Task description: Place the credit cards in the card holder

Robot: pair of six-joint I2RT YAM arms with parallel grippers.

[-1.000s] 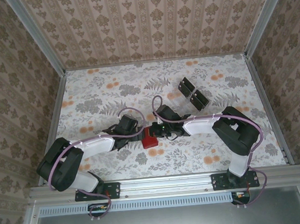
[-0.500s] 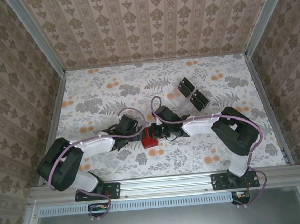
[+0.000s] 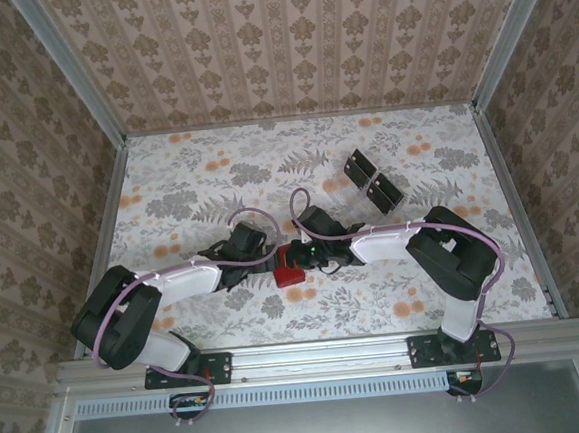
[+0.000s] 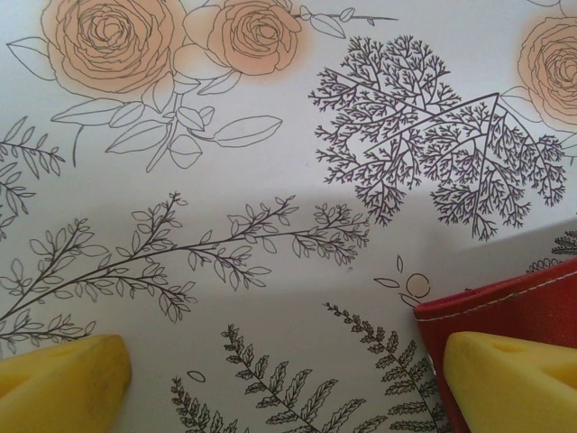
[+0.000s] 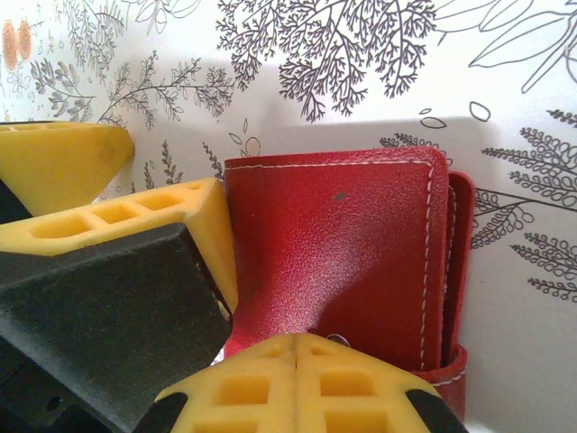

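The card holder is a red stitched wallet lying flat on the floral table, between both grippers. My right gripper is shut, its tips resting on the card holder beside the snap button. My left gripper stands open just left of it, and its right fingertip overlaps the card holder's edge. The left gripper's right yellow finger touches the wallet's left side. Dark credit cards stand in a clear tray at the back right.
Patterned walls and metal rails enclose the table on three sides. The two arm bases sit on the near rail. Both arms reach inward and meet near the table's middle front.
My right arm has crept slightly left over the card holder. The left arm and the wallet have hardly moved.
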